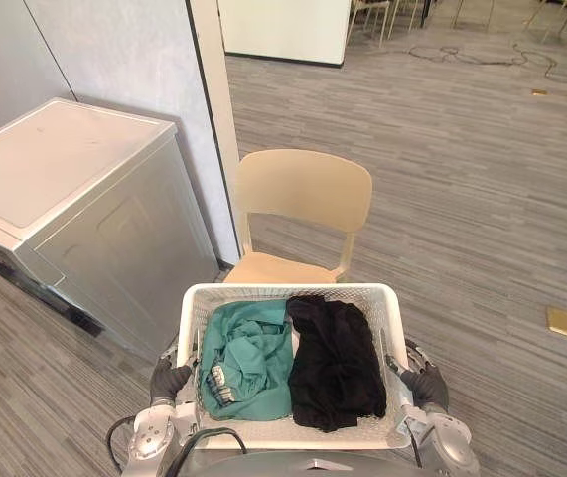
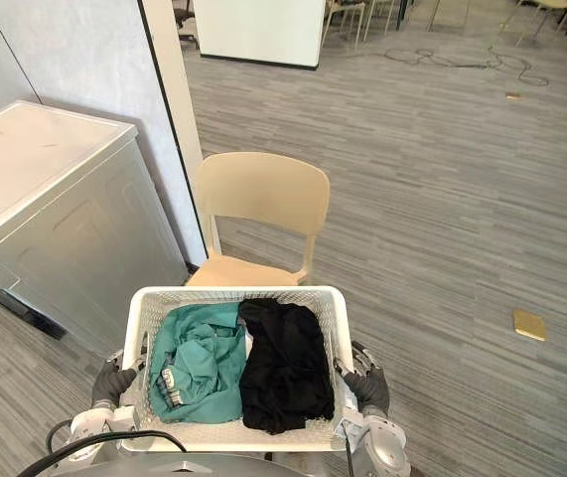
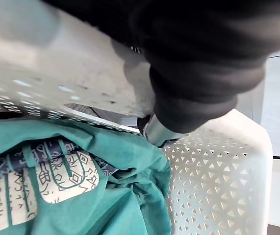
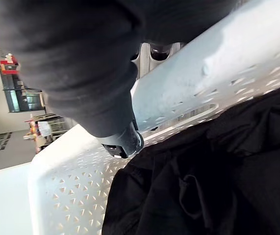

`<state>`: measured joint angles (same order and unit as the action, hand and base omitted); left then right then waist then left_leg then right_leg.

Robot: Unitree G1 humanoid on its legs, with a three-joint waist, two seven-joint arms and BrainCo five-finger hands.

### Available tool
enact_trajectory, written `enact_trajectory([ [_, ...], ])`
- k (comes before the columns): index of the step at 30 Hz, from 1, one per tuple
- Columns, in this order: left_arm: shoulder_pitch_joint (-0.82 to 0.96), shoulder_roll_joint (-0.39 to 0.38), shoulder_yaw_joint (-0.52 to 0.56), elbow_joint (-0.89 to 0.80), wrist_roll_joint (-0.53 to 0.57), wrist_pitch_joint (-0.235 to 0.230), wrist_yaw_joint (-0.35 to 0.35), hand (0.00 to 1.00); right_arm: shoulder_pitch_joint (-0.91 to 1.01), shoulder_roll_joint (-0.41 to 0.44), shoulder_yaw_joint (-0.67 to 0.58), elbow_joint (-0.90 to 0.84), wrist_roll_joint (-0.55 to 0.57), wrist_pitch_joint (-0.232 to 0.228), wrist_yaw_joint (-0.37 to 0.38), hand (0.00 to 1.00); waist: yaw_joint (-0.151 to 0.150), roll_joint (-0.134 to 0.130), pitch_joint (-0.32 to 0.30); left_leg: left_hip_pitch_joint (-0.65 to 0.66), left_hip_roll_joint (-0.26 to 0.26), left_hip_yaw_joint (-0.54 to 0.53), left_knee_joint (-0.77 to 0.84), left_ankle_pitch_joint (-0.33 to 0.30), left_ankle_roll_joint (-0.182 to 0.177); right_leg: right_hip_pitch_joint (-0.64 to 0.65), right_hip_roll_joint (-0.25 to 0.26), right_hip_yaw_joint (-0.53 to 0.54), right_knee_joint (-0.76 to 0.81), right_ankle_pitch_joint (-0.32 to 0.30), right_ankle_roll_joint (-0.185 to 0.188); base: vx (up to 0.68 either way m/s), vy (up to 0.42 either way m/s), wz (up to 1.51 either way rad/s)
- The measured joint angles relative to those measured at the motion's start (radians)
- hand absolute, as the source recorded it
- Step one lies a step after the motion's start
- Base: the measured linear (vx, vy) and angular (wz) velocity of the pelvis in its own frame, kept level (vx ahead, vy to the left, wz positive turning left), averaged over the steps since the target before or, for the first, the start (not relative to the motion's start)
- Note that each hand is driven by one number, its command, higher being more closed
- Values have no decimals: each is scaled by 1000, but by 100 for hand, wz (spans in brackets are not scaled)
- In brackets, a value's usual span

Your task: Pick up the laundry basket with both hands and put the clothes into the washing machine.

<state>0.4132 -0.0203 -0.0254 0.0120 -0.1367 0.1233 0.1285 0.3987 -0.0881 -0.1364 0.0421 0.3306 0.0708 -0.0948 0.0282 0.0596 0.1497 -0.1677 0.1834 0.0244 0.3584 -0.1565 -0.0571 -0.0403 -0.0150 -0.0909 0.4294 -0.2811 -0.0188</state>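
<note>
White laundry basket [image 1: 293, 291] being gripped at both sides: left hand [image 1: 169, 381] fingers being hooked over left rim, right hand [image 1: 427, 386] same on right. Teal shirt [image 1: 248, 358] and black garment [image 1: 338, 363] being carried inside. Beige chair [image 1: 303, 189] just beyond, washing machine [image 1: 74, 189] off left.

Bright, even indoor light; a soft sheen lies on the white metal washing machine [image 1: 55, 159] at ten o'clock, dark shadow along its base
</note>
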Motion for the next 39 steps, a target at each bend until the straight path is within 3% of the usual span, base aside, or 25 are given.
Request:
enact_trajectory([
  [1,0,0,-4,3,0,1,1,100,-4,5,-4,11,-3,0,-2,100,0,5,-4,12,-2,8,-16,82,-62,2,-3,17,22,-16,27,269,276,-38],
  [5,-49,64,2,2,-1,-2,13,100,-24,59,-7,15,-3,-1,-1,100,4,-69,-11,23,-60,91,-47,71,-47,-37,-65,109,8,-6,78,208,258,-36],
  [6,-62,70,5,2,-4,-2,19,100,-39,66,-8,16,-3,-1,-2,100,3,-72,-8,14,-64,105,-53,71,-41,-47,-70,122,-10,4,92,70,182,-42],
  [13,-315,102,20,8,-26,-19,70,100,-295,17,-35,62,-5,-13,-30,100,-20,-42,111,-143,-62,149,-44,99,2,-197,-63,181,-84,103,124,-93,99,-26],
  [20,-659,167,21,172,-123,-57,109,100,-552,-43,-56,50,46,-56,-124,100,-32,-48,272,-314,-64,162,-68,178,31,-361,-55,199,-134,203,142,-165,66,-7],
  [27,-846,267,26,203,-147,-57,138,100,-661,-63,-33,-34,75,-71,-163,100,-14,-55,318,-420,-57,138,-90,227,27,-472,-53,160,-101,213,136,-78,-15,13],
  [32,-1062,334,22,271,-175,-58,150,100,-764,-150,-20,-106,76,-97,-193,100,-12,-59,337,-490,-52,113,-78,239,25,-522,-52,127,-85,214,134,-39,-10,15],
  [39,-1177,385,-50,362,-176,-62,147,100,-823,-230,-33,-93,96,-99,-224,100,0,-64,344,-525,-44,117,-62,235,22,-544,-55,105,-73,214,134,22,-4,7],
])
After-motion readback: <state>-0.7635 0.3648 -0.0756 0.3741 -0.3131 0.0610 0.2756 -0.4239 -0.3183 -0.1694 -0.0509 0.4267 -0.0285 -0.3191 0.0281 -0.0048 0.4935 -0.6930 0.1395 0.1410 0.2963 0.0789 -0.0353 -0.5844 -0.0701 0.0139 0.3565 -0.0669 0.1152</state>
